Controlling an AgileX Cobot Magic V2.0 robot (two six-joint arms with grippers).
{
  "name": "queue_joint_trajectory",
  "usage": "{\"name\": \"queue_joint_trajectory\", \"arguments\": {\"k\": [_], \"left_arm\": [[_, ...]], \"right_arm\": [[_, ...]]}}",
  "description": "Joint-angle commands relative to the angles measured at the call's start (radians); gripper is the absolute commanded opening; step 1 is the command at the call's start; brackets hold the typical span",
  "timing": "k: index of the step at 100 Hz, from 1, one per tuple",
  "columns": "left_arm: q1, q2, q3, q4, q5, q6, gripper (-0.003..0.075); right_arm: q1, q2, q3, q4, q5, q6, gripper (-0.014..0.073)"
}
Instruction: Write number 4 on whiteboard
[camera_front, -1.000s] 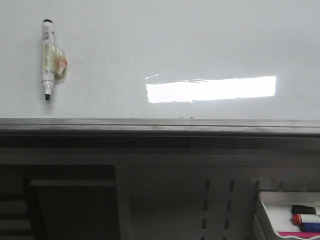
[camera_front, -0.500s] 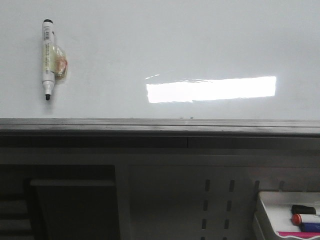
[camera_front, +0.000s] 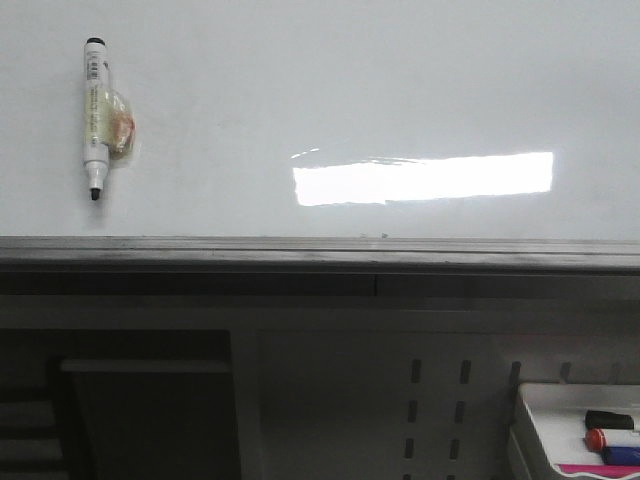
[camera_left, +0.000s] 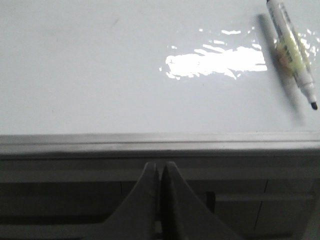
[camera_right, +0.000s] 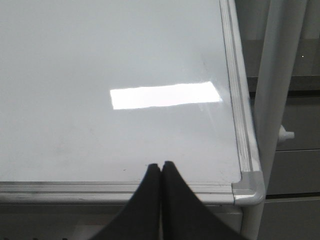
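Blank whiteboard (camera_front: 330, 90), both grippers pinched closed on nothing

Left gripper (camera_left: 160, 172) sits just off the board's grey rail – black-tipped marker (camera_left: 291, 50) lies well ahead to one side; right gripper (camera_right: 161, 172) is at the rail near the corner.

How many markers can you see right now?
4. One marker lies on the whiteboard at its left. Three sit in the tray at lower right: black, red-capped, blue. More may be hidden past the frame edge.
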Motion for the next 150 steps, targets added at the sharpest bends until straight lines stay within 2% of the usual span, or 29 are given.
{"name": "queue_joint_trajectory", "arguments": {"k": [1, 12, 23, 42, 52, 70, 74, 79, 84, 85, 95, 99, 108, 120, 150], "left_arm": [[0.002, -0.026, 0.023, 0.0, -0.125, -0.007, -0.002], [0.002, -0.006, -0.01, 0.0, -0.075, -0.014, -0.002], [0.002, 0.059, -0.075, 0.0, -0.009, -0.014, -0.002], [0.002, 0.201, -0.189, 0.0, -0.016, -0.014, -0.002], [0.002, 0.237, -0.2, 0.0, -0.07, -0.014, -0.002], [0.002, 0.246, -0.2, -0.026, -0.097, -0.014, -0.0015], [0.002, 0.247, -0.198, -0.028, -0.116, -0.014, 0.0008], [0.002, 0.25, -0.195, -0.037, -0.141, -0.014, 0.0074], [0.002, 0.251, -0.194, -0.044, -0.176, -0.014, 0.0163], [0.002, 0.251, -0.194, -0.044, -0.187, -0.014, 0.0204], [0.002, 0.259, -0.168, -0.082, -0.319, -0.016, 0.0352], [0.002, 0.27, -0.16, -0.092, -0.372, -0.016, 0.0379], [-0.011, 0.317, -0.159, -0.09, -0.39, -0.016, 0.0376], [-0.069, 0.433, -0.169, -0.09, -0.432, -0.017, 0.0376], [-0.371, 0.845, -0.293, -0.103, -0.661, -0.017, 0.0379]], "right_arm": [[-0.005, -0.015, 0.019, 0.031, -0.086, 0.002, -0.0064], [-0.005, 0.005, -0.01, 0.118, -0.027, 0.002, -0.0064], [-0.005, 0.06, -0.061, 0.12, 0.034, 0.002, -0.0064], [-0.005, 0.214, -0.192, 0.125, 0.168, 0.002, -0.0064], [-0.005, 0.276, -0.228, 0.191, 0.138, 0.002, -0.0064], [-0.005, 0.303, -0.231, 0.196, 0.116, 0.002, -0.0064], [-0.005, 0.303, -0.231, 0.196, 0.118, 0.002, -0.0064], [-0.005, 0.303, -0.231, 0.196, 0.116, 0.002, -0.0064], [-0.005, 0.303, -0.231, 0.196, 0.112, 0.002, -0.0064], [-0.005, 0.303, -0.231, 0.196, 0.111, 0.002, -0.0064], [-0.005, 0.303, -0.231, 0.196, 0.095, 0.002, -0.0064], [-0.005, 0.303, -0.231, 0.196, 0.094, 0.002, -0.0064], [-0.005, 0.303, -0.231, 0.196, 0.087, 0.002, -0.0064], [-0.005, 0.303, -0.231, 0.196, 0.083, 0.002, -0.0064], [-0.005, 0.303, -0.231, 0.196, 0.083, 0.002, -0.0064]]}}
